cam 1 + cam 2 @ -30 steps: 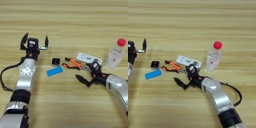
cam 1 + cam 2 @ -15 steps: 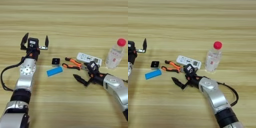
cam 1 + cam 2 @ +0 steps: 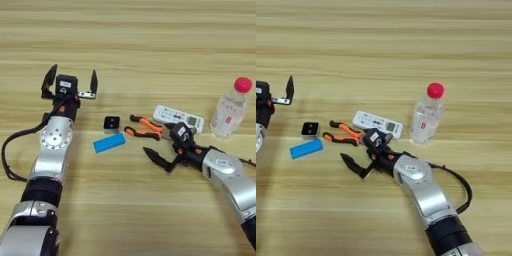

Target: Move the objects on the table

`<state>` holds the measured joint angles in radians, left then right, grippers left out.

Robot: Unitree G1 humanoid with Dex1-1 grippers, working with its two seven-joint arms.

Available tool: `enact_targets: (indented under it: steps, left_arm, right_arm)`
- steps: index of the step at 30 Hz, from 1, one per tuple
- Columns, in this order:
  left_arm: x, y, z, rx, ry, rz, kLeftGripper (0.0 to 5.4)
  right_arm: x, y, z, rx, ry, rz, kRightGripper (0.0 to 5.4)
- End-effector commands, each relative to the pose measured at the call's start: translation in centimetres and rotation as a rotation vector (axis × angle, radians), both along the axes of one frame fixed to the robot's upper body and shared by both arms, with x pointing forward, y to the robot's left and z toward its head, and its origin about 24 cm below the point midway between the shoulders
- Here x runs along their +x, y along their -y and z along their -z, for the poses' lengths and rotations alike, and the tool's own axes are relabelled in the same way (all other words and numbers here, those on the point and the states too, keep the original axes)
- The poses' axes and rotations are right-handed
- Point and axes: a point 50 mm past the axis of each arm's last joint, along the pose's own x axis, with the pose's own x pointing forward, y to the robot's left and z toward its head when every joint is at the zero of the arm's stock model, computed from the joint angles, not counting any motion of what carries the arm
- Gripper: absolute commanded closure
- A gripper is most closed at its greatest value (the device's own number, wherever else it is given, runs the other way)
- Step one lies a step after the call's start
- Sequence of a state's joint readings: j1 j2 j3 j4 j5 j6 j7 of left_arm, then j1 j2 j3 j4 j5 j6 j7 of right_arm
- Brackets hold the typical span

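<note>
Right claw (image 3: 165, 152), spread wide and empty, reaches toward the needle-nose pliers (image 3: 145, 128) mid-desk; next it must close on their jaw end. Left claw (image 3: 70, 82) waits wide open.

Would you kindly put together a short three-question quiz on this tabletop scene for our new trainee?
1. True or false: the clear bottle with the red cap lies on its side.
2. Which thing lies nearest the right gripper? A) blue block B) pliers C) small black cube
3. Fill in: the white remote control lies between the pliers and the ____.

Key
1. False: it stands upright on the table.
2. B: the open right gripper sits just in front of the orange-handled pliers, touching nothing; the left gripper, also open, is raised far to the left.
3. Bottle.
</note>
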<state>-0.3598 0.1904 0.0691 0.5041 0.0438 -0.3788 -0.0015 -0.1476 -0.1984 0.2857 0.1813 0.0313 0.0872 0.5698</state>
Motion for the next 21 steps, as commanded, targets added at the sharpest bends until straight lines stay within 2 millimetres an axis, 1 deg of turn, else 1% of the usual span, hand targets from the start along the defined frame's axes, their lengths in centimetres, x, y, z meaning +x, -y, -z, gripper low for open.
enact_targets:
  steps: [1, 5, 6, 7, 11, 13, 14, 21]
  left_arm:
    - [0.22, 0.24, -0.2, 0.024, 0.008, 0.006, 0.0]
    - [0.22, 0.28, -0.21, 0.024, 0.009, 0.006, 0.0]
    - [0.22, 0.29, -0.22, 0.024, 0.01, 0.007, 0.0]
    - [0.23, 0.3, -0.22, 0.024, 0.01, 0.007, 0.0]
    - [0.21, 0.28, -0.2, 0.024, 0.01, 0.006, 0.0]
    - [0.21, 0.27, -0.2, 0.024, 0.01, 0.006, 0.0]
    - [0.21, 0.27, -0.2, 0.024, 0.01, 0.006, 0.0]
    - [0.21, 0.25, -0.19, 0.025, 0.009, 0.006, 0.0]
  right_arm:
    - [0.03, -0.5, 0.15, -0.031, 0.027, -0.026, 0.04]
    - [-0.03, -0.61, 0.26, -0.039, 0.044, -0.033, 0.52]
    - [-0.04, -0.61, 0.27, -0.04, 0.046, -0.034, 0.74]
    - [-0.06, -0.64, 0.29, -0.04, 0.048, -0.035, 0.8]
    - [-0.14, -0.73, 0.34, -0.042, 0.053, -0.04, 1.43]
    - [-0.15, -0.75, 0.34, -0.042, 0.054, -0.041, 1.57]
    - [-0.15, -0.75, 0.34, -0.042, 0.055, -0.041, 1.77]
    - [-0.17, -0.79, 0.33, -0.042, 0.057, -0.045, 2.51]
